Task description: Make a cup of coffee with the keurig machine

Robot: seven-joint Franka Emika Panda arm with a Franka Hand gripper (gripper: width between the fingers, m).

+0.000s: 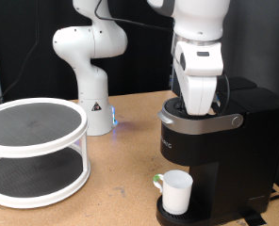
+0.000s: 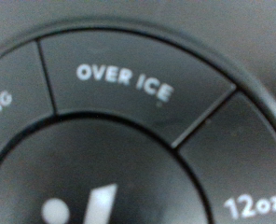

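Note:
The black keurig machine (image 1: 215,151) stands at the exterior view's right, lid down. The white cup (image 1: 176,192) sits on its drip tray under the spout. My gripper (image 1: 198,105) is pressed down onto the top of the machine; its fingertips are hidden against the lid. The wrist view shows only the machine's round button panel very close up, with an "OVER ICE" button (image 2: 129,79) and a "12oz" button (image 2: 245,201). No fingers show there.
A white two-tier round rack (image 1: 34,151) with dark shelves stands at the exterior view's left. My white robot arm's base (image 1: 90,75) stands behind, on the wooden table (image 1: 121,202).

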